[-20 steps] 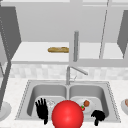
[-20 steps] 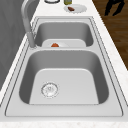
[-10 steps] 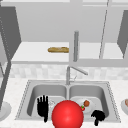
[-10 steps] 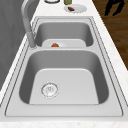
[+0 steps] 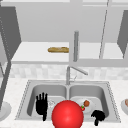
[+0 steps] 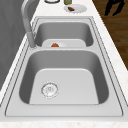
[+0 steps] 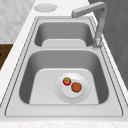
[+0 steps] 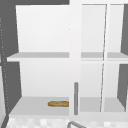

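Note:
My left hand [image 5: 41, 106] floats upright over the left basin [image 5: 35, 95], fingers straight and spread, holding nothing. My right hand [image 5: 98, 115] hangs at the front right corner of the right basin, fingers drooping loosely, and it too holds nothing. In the left side view a hand [image 6: 113, 6] hangs past the counter's front edge beside the far basin. A red ball [image 5: 67, 114] sits low between the hands, in front of the sink. A white plate [image 7: 85, 93] lies in the right basin with a strawberry [image 7: 66, 81] and a brown round piece [image 7: 76, 87] on it.
The faucet [image 5: 68, 75] rises behind the divider, its spout over the right basin. A baguette [image 5: 58, 49] lies on the open cabinet's lower shelf [image 8: 37, 106]. Plates rest on the counter at the left [image 5: 3, 110] and the right [image 5: 125, 105].
The left hand has edged slightly to the left. Everything else stands as before.

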### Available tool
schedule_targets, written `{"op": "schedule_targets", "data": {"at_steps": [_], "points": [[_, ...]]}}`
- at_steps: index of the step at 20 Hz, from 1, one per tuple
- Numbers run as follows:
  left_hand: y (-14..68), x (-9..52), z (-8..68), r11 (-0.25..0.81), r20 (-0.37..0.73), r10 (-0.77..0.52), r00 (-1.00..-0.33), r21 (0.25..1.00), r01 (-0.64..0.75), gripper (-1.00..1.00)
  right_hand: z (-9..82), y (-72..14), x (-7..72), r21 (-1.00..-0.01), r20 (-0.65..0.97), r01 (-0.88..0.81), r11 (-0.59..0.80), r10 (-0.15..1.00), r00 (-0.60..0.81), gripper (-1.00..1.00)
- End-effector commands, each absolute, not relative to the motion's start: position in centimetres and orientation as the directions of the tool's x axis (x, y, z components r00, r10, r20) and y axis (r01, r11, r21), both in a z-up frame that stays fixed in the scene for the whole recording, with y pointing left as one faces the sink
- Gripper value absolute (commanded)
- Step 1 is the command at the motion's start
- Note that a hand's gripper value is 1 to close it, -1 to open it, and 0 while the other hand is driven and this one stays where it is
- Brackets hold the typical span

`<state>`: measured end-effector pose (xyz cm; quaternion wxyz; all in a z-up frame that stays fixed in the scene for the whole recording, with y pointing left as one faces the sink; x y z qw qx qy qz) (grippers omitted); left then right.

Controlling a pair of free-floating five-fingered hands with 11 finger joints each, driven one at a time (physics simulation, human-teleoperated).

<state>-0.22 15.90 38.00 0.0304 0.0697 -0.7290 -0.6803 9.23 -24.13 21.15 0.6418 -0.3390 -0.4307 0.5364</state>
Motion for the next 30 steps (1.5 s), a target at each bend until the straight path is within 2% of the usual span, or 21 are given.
{"op": "schedule_targets", "data": {"at_steps": [1,16,30], "points": [[15.9,-1.7,40.1,0.009,-0.018,-0.082,-0.996,1.000,-0.019,-1.00,21.2,-24.1,9.2,-0.897,0.189,-0.397,0.195,0.980,0.054,0.00],[16.1,-6.4,47.0,0.009,0.025,-0.068,-0.997,1.000,0.024,-1.00,21.2,-24.1,9.2,-0.897,0.189,-0.397,0.195,0.980,0.054,0.00],[16.6,-6.6,52.7,0.039,0.094,-0.074,-0.993,0.995,0.091,-1.00,21.2,-24.1,9.2,-0.897,0.189,-0.397,0.195,0.980,0.054,0.00]]}}
